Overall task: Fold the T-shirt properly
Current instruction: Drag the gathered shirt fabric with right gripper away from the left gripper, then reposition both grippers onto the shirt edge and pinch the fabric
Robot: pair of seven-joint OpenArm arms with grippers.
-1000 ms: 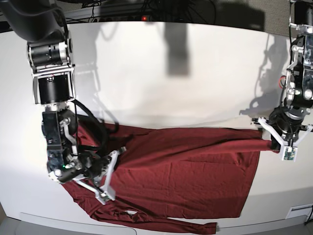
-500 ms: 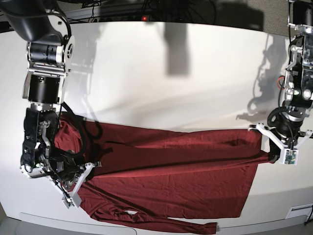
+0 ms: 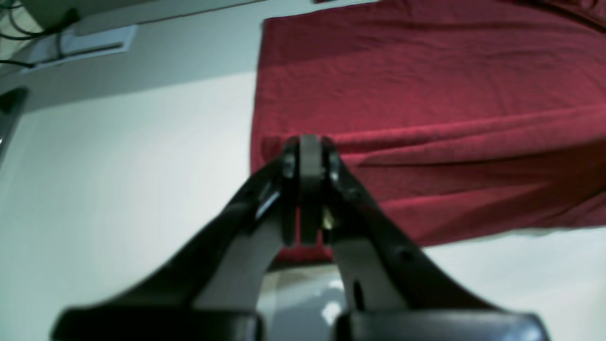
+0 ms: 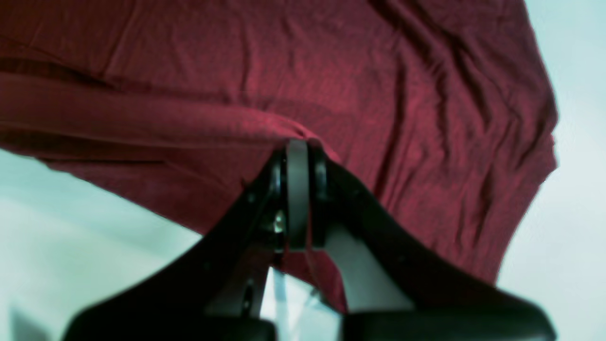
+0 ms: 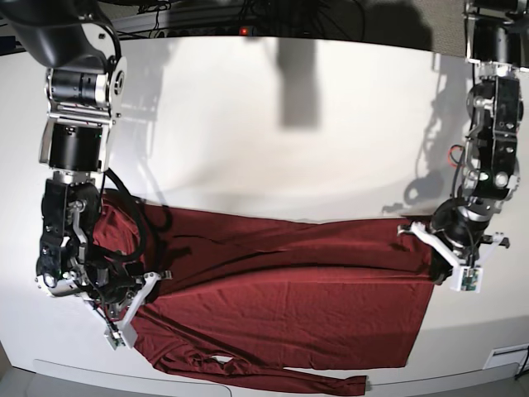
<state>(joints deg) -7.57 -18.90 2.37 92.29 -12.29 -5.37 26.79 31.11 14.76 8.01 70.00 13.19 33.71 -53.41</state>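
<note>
Plainly, the left pincer (image 3: 303, 189) was pressed together on a fold of the T-shirt (image 5: 289, 289) at its hem-side corner, cloth bunched at the tips. The right pincer (image 4: 297, 189) was likewise clamped on a raised ridge of maroon fabric near the shoulder end. Outward from both, the T-shirt lay spread on the white tabletop (image 5: 273, 132), its long axis running from one arm to the other, the far edge already doubled over between the two pinches. The flat body lay toward the near edge from both pincers, so the fold seemingly had to be carried that way by both arms together, each holding its own end
</note>
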